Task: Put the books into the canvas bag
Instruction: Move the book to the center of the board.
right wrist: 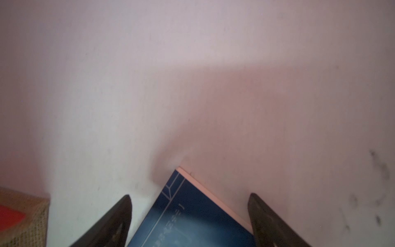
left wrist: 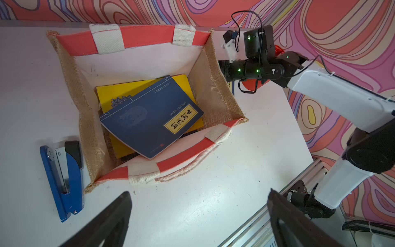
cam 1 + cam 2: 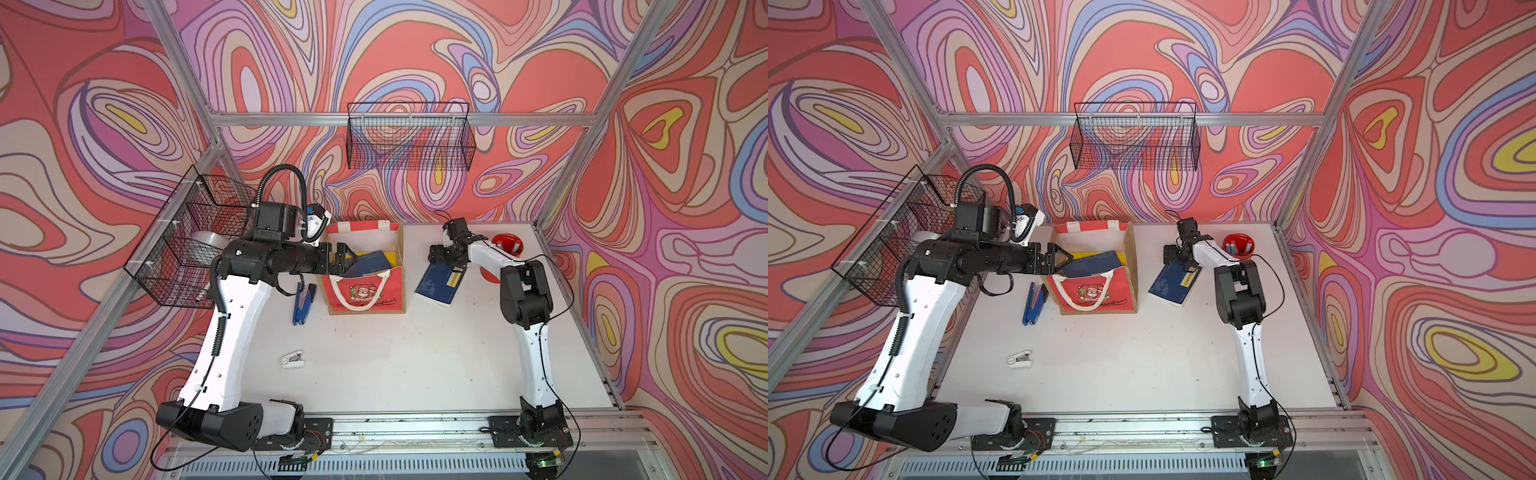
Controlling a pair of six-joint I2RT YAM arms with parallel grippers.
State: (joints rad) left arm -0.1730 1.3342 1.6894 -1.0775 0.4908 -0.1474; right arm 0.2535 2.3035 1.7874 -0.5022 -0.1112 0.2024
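The canvas bag (image 3: 365,296) (image 3: 1096,296) (image 2: 136,36) stands open at the back middle of the table. Inside it a navy book (image 2: 149,119) (image 3: 372,262) with a yellow title label lies tilted on a yellow cover (image 2: 119,92). My left gripper (image 2: 199,191) (image 3: 348,259) (image 3: 1064,262) hovers over the bag's left rim, open and empty. Another navy book (image 3: 438,286) (image 3: 1173,282) (image 1: 192,220) lies flat on the table right of the bag. My right gripper (image 1: 190,195) (image 3: 436,259) (image 3: 1170,259) is low over its far corner, open, a finger on each side.
A blue stapler (image 3: 301,303) (image 2: 64,177) lies just left of the bag. A white staple remover (image 3: 292,359) sits nearer the front. A red pen cup (image 3: 507,243) (image 3: 1237,245) stands behind the right arm. Wire baskets hang on the back wall (image 3: 409,137) and the left wall (image 3: 187,241).
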